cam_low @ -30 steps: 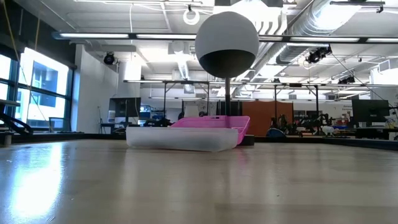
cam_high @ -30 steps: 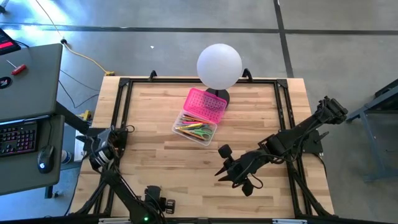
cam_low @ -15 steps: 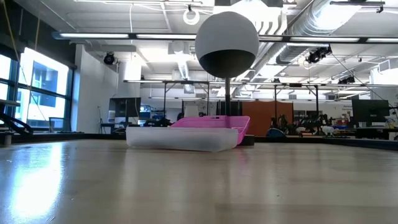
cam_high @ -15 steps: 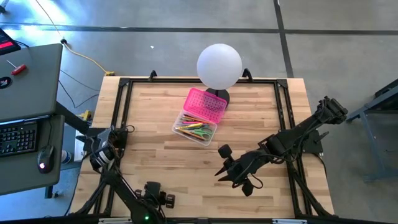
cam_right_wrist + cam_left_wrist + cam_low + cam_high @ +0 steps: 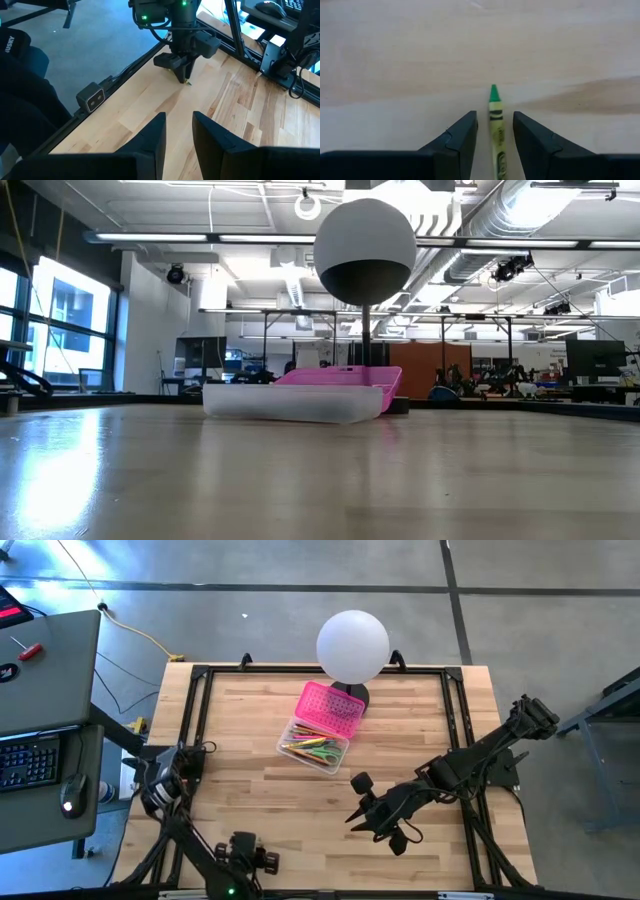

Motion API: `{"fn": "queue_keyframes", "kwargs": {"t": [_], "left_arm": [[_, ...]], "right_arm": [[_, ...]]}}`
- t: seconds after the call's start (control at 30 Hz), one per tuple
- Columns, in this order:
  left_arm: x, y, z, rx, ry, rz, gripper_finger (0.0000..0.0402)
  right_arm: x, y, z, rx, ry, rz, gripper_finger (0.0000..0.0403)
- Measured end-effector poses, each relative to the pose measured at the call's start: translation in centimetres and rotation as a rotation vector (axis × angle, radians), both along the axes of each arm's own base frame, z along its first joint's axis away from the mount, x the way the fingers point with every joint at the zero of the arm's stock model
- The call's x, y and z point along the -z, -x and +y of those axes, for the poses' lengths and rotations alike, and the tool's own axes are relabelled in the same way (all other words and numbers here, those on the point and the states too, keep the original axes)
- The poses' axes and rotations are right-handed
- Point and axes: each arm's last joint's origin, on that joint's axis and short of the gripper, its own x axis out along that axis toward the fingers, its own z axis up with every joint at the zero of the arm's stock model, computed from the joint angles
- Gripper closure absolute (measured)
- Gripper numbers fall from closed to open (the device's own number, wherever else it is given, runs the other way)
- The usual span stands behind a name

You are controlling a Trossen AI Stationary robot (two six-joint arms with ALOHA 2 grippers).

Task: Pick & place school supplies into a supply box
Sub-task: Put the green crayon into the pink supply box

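The supply box point(image 5: 318, 728) stands open at the table's far middle, in front of the lamp. Its pink dotted lid point(image 5: 331, 706) is folded back, and its clear base point(image 5: 311, 748) holds coloured pencils and pens. The low view shows the supply box point(image 5: 295, 400) too. My left gripper point(image 5: 246, 846) hovers near the table's near edge, fingers pointing down, open around a green crayon point(image 5: 496, 125). My right gripper point(image 5: 357, 802) hangs open and empty over the near right of the table, and its own view faces my left gripper point(image 5: 185, 75). My left gripper has the green crayon between its two fingers point(image 5: 462, 137), with the crayon lying along them. The pointed green tip point(image 5: 493, 93) sticks out past the fingertips. The fingers point down, and the crayon lies on the table.
A white globe lamp point(image 5: 352, 645) on a dark foot stands right behind the box at the far edge. A black frame point(image 5: 200, 700) runs around the tabletop. Bare wood point(image 5: 260, 780) lies between both grippers and the box. A desk with a keyboard point(image 5: 30, 755) stands left of the table.
My left gripper has shifted slightly toward the table's far left, still open. My right arm and the box have kept still.
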Motion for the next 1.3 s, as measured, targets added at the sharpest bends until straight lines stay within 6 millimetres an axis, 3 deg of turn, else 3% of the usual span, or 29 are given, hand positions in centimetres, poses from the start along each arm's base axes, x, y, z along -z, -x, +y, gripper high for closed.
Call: {"fn": "queue_keyframes", "kwargs": {"t": [0.17,0.53,0.8,1.3], "left_arm": [[1.6,0.6,-0.3,0.034,-0.099,-0.028,0.0236],[3.1,3.0,-1.7,0.14,-0.214,-0.109,0.0236],[3.0,2.9,-1.8,0.169,-0.246,-0.125,0.0236],[2.7,3.6,-1.2,0.142,-0.292,0.013,0.0236]], "right_arm": [[0.0,0.0,0.0,0.0,0.0,0.0,0.0329],[0.0,0.0,0.0,0.0,-0.001,-0.001,0.0329],[0.0,0.0,0.0,0.0,-0.002,-0.004,0.0329],[-0.1,0.0,0.0,0.001,-0.004,-0.007,0.0329]]}}
